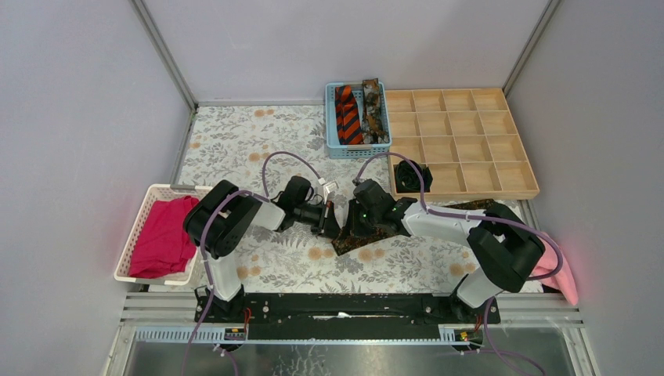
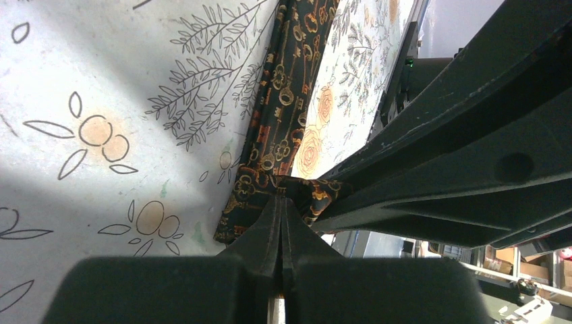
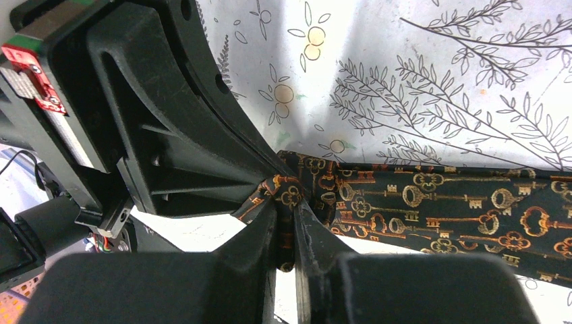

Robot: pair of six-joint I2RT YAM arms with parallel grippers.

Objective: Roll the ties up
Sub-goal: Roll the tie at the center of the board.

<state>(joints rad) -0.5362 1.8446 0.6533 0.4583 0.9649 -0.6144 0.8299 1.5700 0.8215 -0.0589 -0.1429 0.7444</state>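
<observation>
My left hand (image 2: pixel 282 200) and right hand (image 3: pixel 291 202) both clench one end of the tie (image 3: pixel 438 202); it stretches rightward

— How does the left hand (image 2: pixel 282 202) stand?
— Its fingers (image 2: pixel 266 229) are pressed together, pinching a fold of the tie (image 2: pixel 287 88) at their tips. The left arm (image 1: pixel 223 219) is bent, its forearm reaching toward the right hand (image 3: pixel 294 206).
— And the right hand?
— Nearly closed, a fold of the same tie between its fingers. The two hands meet tip to tip, the right arm (image 1: pixel 501 247) bent at the elbow.
</observation>
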